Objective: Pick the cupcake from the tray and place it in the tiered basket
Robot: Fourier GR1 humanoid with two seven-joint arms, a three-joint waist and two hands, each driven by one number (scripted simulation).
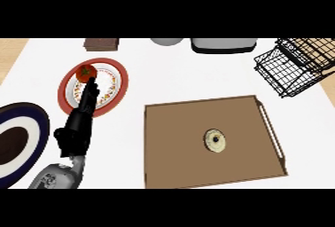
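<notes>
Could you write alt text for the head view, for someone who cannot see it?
A small cupcake sits alone on a brown tray on a white counter, with a black wire tiered basket at the far right. The robot's left hand is extended, fingers straight, over a red-rimmed plate holding a tomato.

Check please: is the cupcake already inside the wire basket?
No, the cupcake sits in the middle of the brown tray, and the wire basket stands apart at the far right.
</notes>
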